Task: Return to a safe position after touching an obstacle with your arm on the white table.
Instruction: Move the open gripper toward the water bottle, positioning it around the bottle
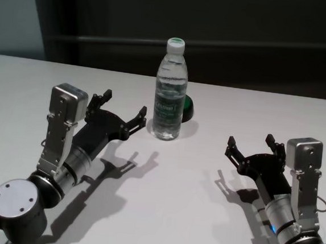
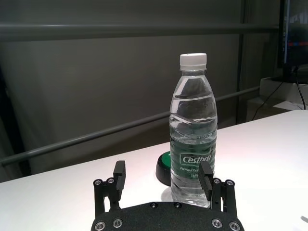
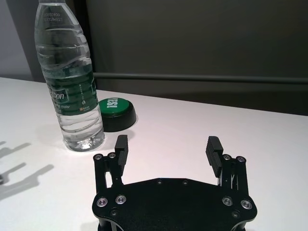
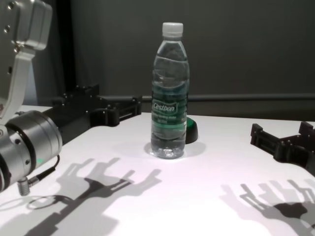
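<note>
Pincer [image 1: 123, 112] wide open beside bottle [image 1: 170, 94], empty.

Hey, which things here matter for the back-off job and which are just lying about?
Job:
- bottle
- table
- left gripper, open beside the bottle
- right gripper, open, apart from the bottle

Lying about:
- green-topped dome behind the bottle

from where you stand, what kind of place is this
Probably a robot test bench in a lab, not a home. A bare white table stands before a dark wall, holding only a water bottle and a green-topped push button. Both hands are open: left hand, right hand.
</note>
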